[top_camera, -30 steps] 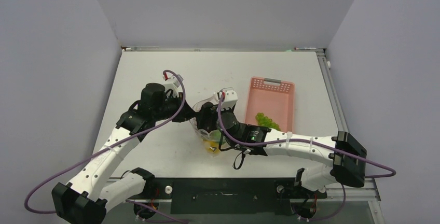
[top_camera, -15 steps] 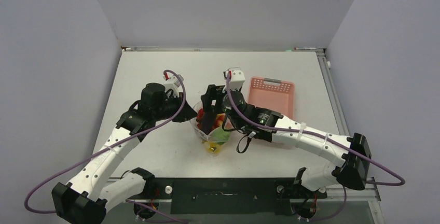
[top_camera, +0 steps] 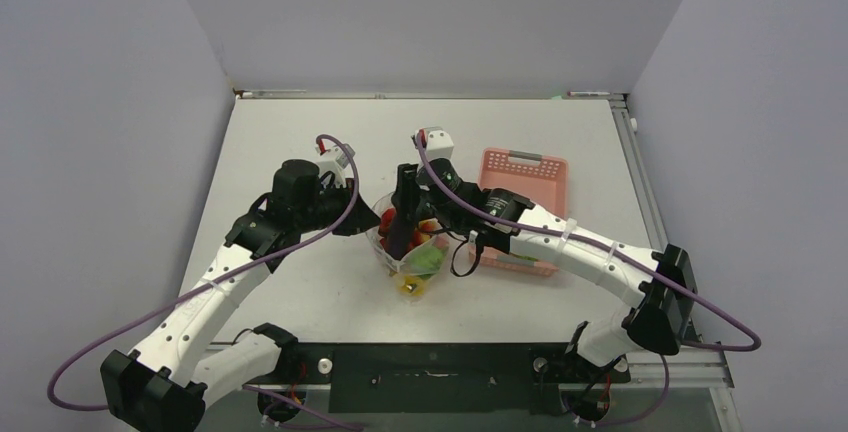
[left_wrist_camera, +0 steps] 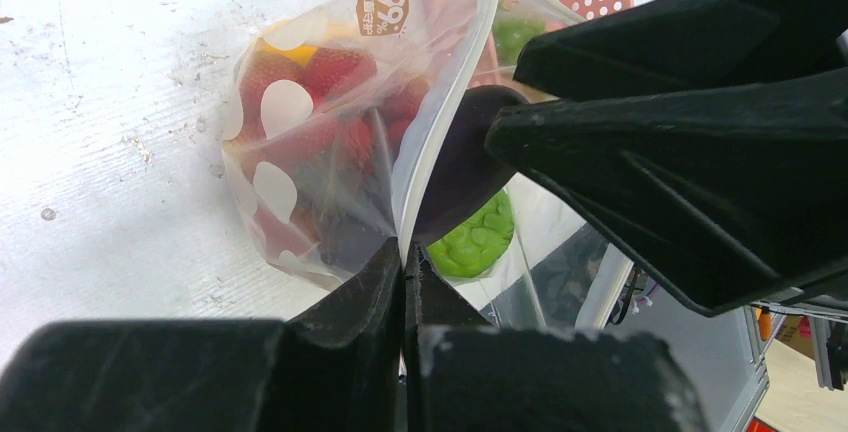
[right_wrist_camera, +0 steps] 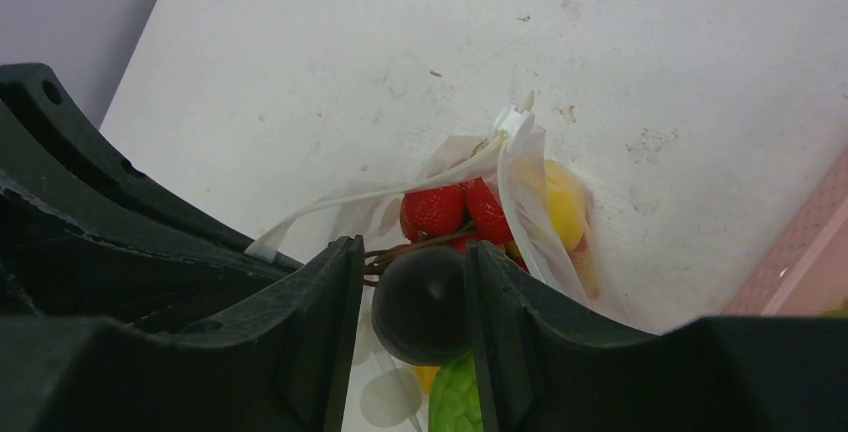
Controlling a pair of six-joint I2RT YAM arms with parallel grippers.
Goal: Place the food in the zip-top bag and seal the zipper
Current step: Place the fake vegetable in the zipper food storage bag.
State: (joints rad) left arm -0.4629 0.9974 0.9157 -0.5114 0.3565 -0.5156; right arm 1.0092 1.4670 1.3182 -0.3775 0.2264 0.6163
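Note:
The zip-top bag (top_camera: 418, 262) lies mid-table with its mouth held open. It holds red strawberries (right_wrist_camera: 450, 210), a yellow piece (right_wrist_camera: 562, 202) and a green bumpy piece (left_wrist_camera: 472, 242). My left gripper (left_wrist_camera: 405, 252) is shut on the zipper (left_wrist_camera: 440, 112) at the bag's left mouth edge; in the top view it (top_camera: 366, 218) sits left of the bag. My right gripper (right_wrist_camera: 412, 254) is closing on a dark elongated piece (right_wrist_camera: 420, 302) and points down into the bag's mouth. In the top view this gripper (top_camera: 402, 222) stands over the bag.
The pink basket (top_camera: 530, 174) stands right of the bag, partly under my right forearm; what is in it is hidden. The zipper's white slider (right_wrist_camera: 515, 118) sits at the bag's far end. Walls close the table's far side and both flanks.
My right wrist rose and swung toward the far side, turning to point down over the bag at the dark piece. Its forearm now covers the basket's grapes. The left arm stayed put.

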